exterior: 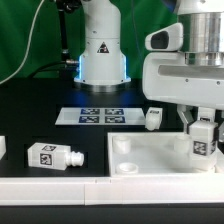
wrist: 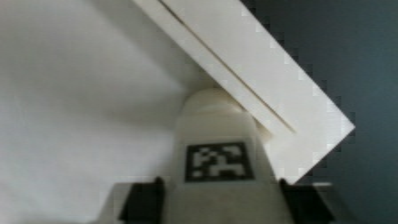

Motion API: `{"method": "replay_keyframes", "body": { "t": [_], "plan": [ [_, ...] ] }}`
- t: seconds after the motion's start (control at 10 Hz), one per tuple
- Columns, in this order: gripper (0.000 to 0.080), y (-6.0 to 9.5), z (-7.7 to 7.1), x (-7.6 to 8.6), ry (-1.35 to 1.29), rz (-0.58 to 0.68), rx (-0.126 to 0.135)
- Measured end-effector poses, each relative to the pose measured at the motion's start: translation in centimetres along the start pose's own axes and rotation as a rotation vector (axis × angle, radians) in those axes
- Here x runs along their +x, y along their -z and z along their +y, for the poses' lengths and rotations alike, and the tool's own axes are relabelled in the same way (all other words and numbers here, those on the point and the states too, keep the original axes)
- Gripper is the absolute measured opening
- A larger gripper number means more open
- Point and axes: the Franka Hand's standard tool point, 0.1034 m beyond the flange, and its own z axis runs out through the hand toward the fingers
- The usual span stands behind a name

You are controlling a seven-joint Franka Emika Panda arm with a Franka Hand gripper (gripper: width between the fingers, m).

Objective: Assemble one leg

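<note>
**Leg held upright at the tabletop corner**

Item 1. The gripper [exterior: 203,141], seen at the exterior view's right, is closed on the leg [exterior: 203,140]. In the wrist view the two dark fingers [wrist: 139,199] are pressed against either side of the leg's [wrist: 217,150] blocky body, with a square tag facing the camera and the narrower rounded end pointing away from the wrist.

Item 2. The held leg is carried upright over the large white tabletop [exterior: 150,155], near that part's corner at the exterior view's right. In the wrist view the rounded end is set close against the raised rim of the tabletop [wrist: 71,110]; whether it touches the surface cannot be told.

Item 3. A second leg [exterior: 54,156] is laid on its side on the dark table, at the exterior view's left, well apart from the tabletop.

Item 4. A third leg [exterior: 153,118] is laid on its side just behind the tabletop.

Item 5. The marker board [exterior: 98,115] is laid flat before the white arm base [exterior: 102,55].
</note>
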Motion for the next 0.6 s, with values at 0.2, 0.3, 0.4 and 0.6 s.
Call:
{"method": "replay_keyframes", "body": {
  "t": [0.2, 0.3, 0.4, 0.6],
  "plan": [
    [0.0285, 0.02, -0.06, -0.21, -0.206, 0.0, -0.004],
    [0.0285, 0.03, -0.03, -0.3, -0.346, -0.002, -0.008],
    [0.0285, 0.06, 0.0, -0.27, -0.463, -0.007, -0.01],
    [0.0285, 0.04, -0.11, -0.3, -0.752, -0.025, 0.002]
  ]
}}
